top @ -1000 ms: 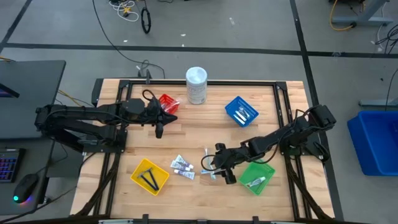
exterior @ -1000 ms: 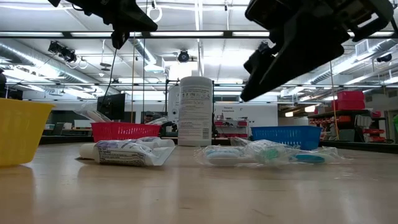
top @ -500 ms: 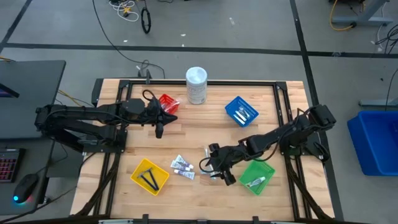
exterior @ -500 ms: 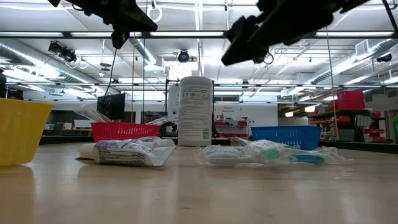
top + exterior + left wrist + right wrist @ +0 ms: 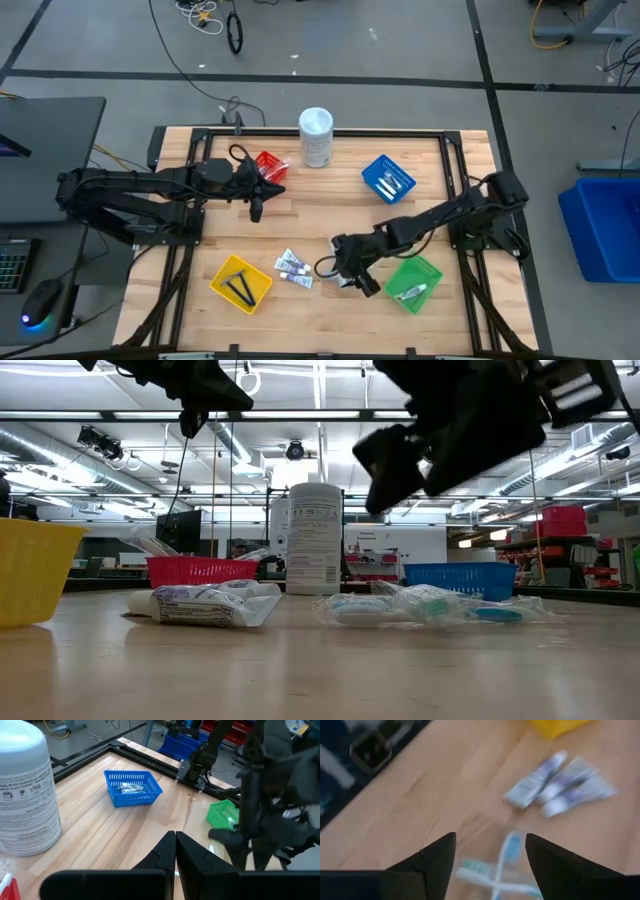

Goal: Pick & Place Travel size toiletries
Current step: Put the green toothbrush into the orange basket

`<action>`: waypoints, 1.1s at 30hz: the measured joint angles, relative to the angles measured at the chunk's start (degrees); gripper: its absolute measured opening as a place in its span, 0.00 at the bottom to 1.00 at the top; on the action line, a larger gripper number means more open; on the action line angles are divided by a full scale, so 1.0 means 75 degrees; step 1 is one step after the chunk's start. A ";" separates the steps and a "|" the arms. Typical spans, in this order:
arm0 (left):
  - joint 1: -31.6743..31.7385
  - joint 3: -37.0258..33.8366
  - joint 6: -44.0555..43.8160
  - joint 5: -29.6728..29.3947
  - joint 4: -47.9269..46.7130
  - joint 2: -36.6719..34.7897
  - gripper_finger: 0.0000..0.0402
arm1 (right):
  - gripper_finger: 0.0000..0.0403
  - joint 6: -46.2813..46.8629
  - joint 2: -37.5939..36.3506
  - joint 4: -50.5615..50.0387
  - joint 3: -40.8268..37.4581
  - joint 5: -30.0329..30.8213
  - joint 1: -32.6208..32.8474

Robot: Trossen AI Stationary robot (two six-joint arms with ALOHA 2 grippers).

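White tubes (image 5: 293, 267), purple print (clustered), wrapped toothbrushes (image 5: 500, 877)

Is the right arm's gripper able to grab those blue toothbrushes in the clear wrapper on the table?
Probably yes. The right gripper is open and hangs right above the wrapped toothbrushes, with nothing between them. The small white tubes lie off to one side, out of the way.

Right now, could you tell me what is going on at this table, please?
The right gripper, jaws open, hovers over the wrapped toothbrushes lying loose on the table, beside the small white tubes. The left gripper, jaws shut, waits near the red basket. Other items already sit in the yellow, blue and green baskets.
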 joint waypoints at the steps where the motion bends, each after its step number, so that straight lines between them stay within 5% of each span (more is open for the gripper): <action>1: 0.0000 0.0000 0.0000 -0.0003 0.0002 0.0000 0.04 | 0.62 -0.0027 0.0128 0.0010 -0.0002 0.0005 0.0030; 22: 0.0000 0.0001 0.0003 -0.0211 -0.0033 0.0000 0.04 | 0.67 -0.1713 0.1076 -0.0021 -0.0005 0.0001 0.0423; 27: 0.0000 0.0003 0.0004 -0.0324 -0.0033 0.0000 0.04 | 0.67 -0.1743 0.1206 -0.0011 -0.0005 0.0850 0.0462; 33: 0.0000 0.0003 0.0003 -0.0332 -0.0033 0.0000 0.04 | 0.62 -0.1762 0.1209 -0.0015 -0.0005 0.0877 0.0462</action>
